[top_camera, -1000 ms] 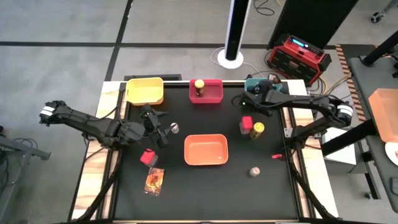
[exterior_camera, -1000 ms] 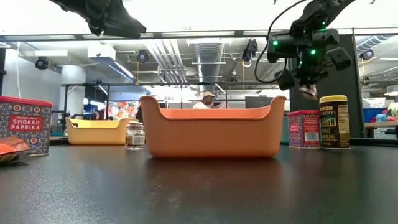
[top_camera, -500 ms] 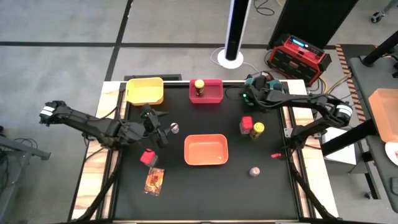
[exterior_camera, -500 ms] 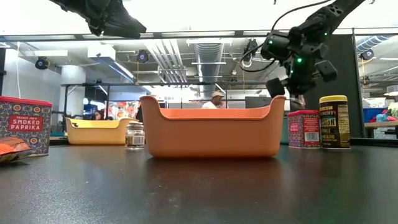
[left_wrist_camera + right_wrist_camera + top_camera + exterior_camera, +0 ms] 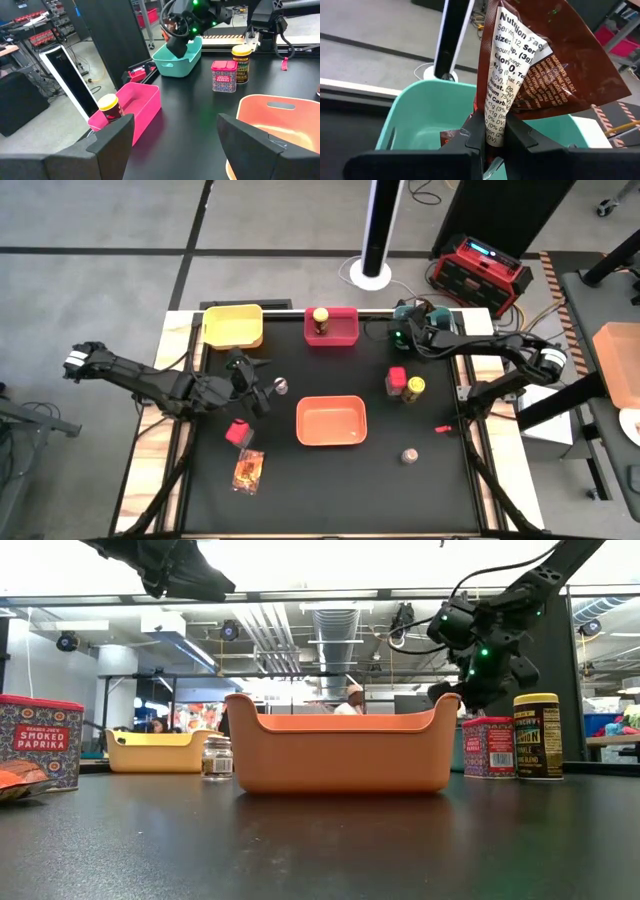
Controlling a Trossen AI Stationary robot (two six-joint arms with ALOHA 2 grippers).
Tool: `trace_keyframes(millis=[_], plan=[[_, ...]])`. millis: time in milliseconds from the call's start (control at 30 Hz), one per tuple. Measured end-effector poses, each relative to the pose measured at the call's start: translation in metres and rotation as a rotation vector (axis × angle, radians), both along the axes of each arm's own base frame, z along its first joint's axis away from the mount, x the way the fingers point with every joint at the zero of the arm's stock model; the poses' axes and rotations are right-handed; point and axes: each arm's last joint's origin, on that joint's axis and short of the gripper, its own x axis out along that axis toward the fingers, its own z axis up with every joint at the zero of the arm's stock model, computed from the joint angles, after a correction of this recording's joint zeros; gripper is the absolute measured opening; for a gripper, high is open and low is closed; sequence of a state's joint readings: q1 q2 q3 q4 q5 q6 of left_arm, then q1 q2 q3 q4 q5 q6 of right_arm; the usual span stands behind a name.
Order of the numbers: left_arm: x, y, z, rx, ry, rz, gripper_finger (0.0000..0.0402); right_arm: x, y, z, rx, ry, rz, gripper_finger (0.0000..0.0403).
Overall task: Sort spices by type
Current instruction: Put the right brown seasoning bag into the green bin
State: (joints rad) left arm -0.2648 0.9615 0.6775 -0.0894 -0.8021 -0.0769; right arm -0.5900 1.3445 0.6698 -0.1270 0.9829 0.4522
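Observation:
My right gripper (image 5: 404, 333) is shut on a brown printed packet (image 5: 545, 65) above the teal tray (image 5: 412, 314) at the far right; it also shows in the left wrist view (image 5: 179, 44). My left gripper (image 5: 262, 387) is open and empty above the table, near a clear shaker (image 5: 281, 385). A second packet (image 5: 248, 470) and a red tub (image 5: 238, 432) lie at the near left. Another red tub (image 5: 396, 379) and a yellow-lidded jar (image 5: 414, 388) stand side by side. A second jar (image 5: 320, 318) stands in the pink tray (image 5: 345, 330). Another shaker (image 5: 409, 455) stands at the near right. My right gripper pinches the packet between its two fingers at a creased part bearing the white nutrition label (image 5: 492, 120). The arm reaches in from the table's right. The packet stands out beyond the fingers, crumpled and lifted clear, over the teal tray's hollow (image 5: 420, 120).
An orange tray (image 5: 331, 421) sits in the table's middle and a yellow tray (image 5: 233, 325) at the far left. A small red thing (image 5: 445, 430) lies near the right edge. Bare black tabletop shows along the near edge. A person shows in the room behind.
My right gripper has kept the packet over the teal tray, and has turned a little. It stays shut on the packet.

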Motion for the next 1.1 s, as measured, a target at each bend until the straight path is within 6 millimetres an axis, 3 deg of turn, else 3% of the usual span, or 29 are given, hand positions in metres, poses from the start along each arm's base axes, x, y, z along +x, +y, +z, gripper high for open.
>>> trace_keyframes(millis=[533, 1100], plan=[[0.0, 0.0, 0.0, 0.0, 0.0, 0.0, 0.0267, -0.0013, -0.0013, -0.0038, 0.025, -0.032, 0.029, 0.0038], [0.0, 0.0, 0.0, 0.004, 0.003, -0.001, 0.0267, -0.0027, -0.0055, -0.0037, 0.047, -0.05, 0.048, 0.0169]])
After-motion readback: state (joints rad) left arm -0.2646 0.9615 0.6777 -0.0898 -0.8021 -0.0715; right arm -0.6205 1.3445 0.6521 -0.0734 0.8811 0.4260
